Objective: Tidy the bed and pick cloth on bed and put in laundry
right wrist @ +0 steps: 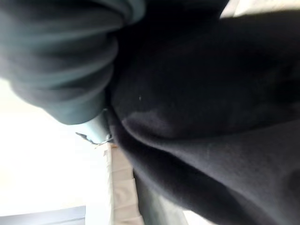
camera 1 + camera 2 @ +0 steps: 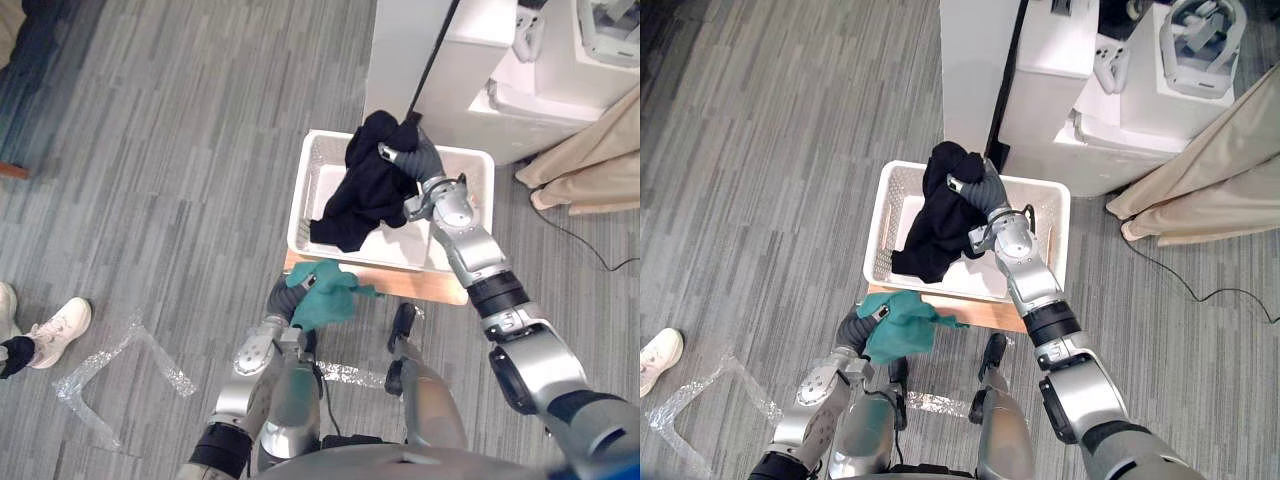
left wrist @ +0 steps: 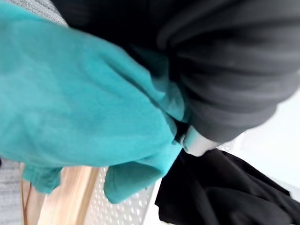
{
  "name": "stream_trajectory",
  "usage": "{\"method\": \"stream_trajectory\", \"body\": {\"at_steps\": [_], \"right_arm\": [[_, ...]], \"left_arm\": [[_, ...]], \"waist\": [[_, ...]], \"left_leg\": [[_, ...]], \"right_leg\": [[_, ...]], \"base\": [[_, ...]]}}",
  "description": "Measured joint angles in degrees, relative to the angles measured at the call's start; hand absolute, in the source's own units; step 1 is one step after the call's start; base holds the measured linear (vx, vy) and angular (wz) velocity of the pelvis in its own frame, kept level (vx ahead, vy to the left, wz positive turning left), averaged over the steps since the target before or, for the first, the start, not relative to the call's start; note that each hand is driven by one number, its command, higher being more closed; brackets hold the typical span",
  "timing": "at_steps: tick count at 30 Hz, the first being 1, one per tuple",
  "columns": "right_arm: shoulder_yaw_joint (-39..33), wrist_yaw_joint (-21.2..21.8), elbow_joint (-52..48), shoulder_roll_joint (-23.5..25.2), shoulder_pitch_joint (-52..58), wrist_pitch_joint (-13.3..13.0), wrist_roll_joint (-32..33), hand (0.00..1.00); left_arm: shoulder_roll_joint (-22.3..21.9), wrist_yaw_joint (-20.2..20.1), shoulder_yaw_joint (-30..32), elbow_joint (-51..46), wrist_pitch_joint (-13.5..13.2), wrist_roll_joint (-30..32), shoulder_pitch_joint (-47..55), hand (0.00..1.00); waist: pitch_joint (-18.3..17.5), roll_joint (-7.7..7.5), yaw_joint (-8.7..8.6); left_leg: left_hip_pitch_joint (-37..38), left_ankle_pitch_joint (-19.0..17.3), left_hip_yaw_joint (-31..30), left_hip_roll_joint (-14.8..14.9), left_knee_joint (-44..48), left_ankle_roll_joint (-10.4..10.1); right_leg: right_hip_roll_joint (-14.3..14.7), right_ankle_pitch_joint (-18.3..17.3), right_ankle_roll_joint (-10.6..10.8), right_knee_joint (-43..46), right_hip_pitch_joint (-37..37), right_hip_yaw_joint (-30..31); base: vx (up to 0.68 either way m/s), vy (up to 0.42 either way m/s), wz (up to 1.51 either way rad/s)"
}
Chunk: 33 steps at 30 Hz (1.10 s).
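Note:
My right hand [image 2: 418, 152] is shut on a black cloth [image 2: 362, 190], held bunched above the far side of the white perforated laundry basket [image 2: 301, 196]. The cloth's lower end hangs down into the basket. My left hand [image 2: 864, 322] is shut on a teal cloth [image 2: 330, 292], which it holds in a bundle just in front of the basket's near rim. That bundle hangs over the wooden board [image 2: 425, 288] that the basket stands on. In the left wrist view the teal cloth [image 3: 79, 108] wraps round the hand, with the black cloth [image 3: 225, 192] beyond it.
White cabinets [image 2: 470, 70] stand right behind the basket. A beige drape [image 2: 590, 160] lies at the right, with a thin cable [image 2: 575, 240] on the floor beside it. A person's white shoe [image 2: 62, 328] and crumpled clear plastic [image 2: 110, 372] are at the left on the grey plank floor.

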Motion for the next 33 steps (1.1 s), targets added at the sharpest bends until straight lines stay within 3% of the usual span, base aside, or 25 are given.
{"method": "stream_trajectory", "body": {"at_steps": [4,8,15,20,24,28,31,33], "right_arm": [[0.01,-1.17,1.91,-1.55,0.02,-0.67,-0.05,0.00],[-1.83,-2.41,1.26,-1.91,0.80,-2.89,-0.10,0.00],[-4.06,-4.08,-7.60,-2.98,16.49,-3.08,-2.91,0.00],[-5.88,-5.03,-8.00,-2.67,31.80,-0.01,-7.99,0.00],[-9.66,-5.39,-7.89,-0.87,39.54,0.79,-10.75,0.00],[-9.96,-4.46,-6.74,0.55,47.82,0.96,-11.37,0.00],[-10.18,-3.07,-2.59,1.57,51.33,1.37,-11.38,0.00],[-10.12,-2.37,-0.64,1.64,54.61,1.61,-11.39,0.00]], "left_arm": [[0.01,0.35,1.15,0.02,-0.30,-0.26,-0.10,1.00],[-0.14,1.27,2.36,0.04,-0.29,-0.55,0.38,1.00],[-0.12,3.56,10.71,-2.56,-0.32,-0.60,5.02,1.00],[-1.14,3.78,14.43,-9.05,0.59,-2.12,11.01,1.00],[-2.36,5.63,19.31,-9.07,0.65,-5.08,11.50,1.00],[-2.13,8.66,27.21,-9.38,-1.64,-2.60,11.83,1.00],[-1.41,9.73,31.43,-14.32,-1.87,-0.47,11.71,1.00],[1.49,9.71,33.01,-19.14,-2.15,0.11,10.61,1.00]], "waist": [[1.11,1.09,0.01],[1.19,1.08,-0.22],[0.29,0.62,-0.32],[-6.57,0.55,-0.60],[-9.65,0.08,-1.42],[-13.87,-1.07,-2.25],[-15.41,-0.93,-3.26],[-17.40,-0.43,-3.56]], "left_leg": [[-0.86,-0.91,-0.08,0.16,1.69,0.29],[-0.49,-1.06,0.01,0.37,2.27,0.25],[4.77,-2.09,1.10,1.20,0.93,0.35],[8.46,-1.75,1.39,1.37,-1.48,-0.31],[11.31,-1.79,0.76,1.31,-2.75,-0.37],[12.32,-1.83,0.03,0.92,-3.48,-0.37],[13.21,-2.17,-0.09,0.98,-3.75,-0.39],[13.49,-2.28,0.10,1.19,-4.07,-0.52]], "right_leg": [[0.05,0.00,0.00,-0.01,-0.08,0.08],[0.28,-0.08,-0.06,-0.05,0.43,0.41],[1.23,-2.11,0.11,-1.01,5.71,1.04],[1.88,-1.97,0.42,-2.40,8.57,1.03],[1.79,-2.35,0.85,-2.45,11.24,-0.24],[1.37,-3.43,1.20,-2.48,12.31,-1.35],[1.27,-3.87,1.43,-2.50,13.51,-1.50],[1.42,-4.06,1.42,-2.52,13.60,-1.07]], "base": [[0.00,0.000,0.00],[-0.04,-0.023,-0.03],[-0.02,-0.023,-0.04],[0.10,0.015,-0.04],[0.06,0.034,0.11],[0.01,0.010,0.07],[-0.03,-0.004,0.11],[-0.02,-0.013,-0.03]]}}
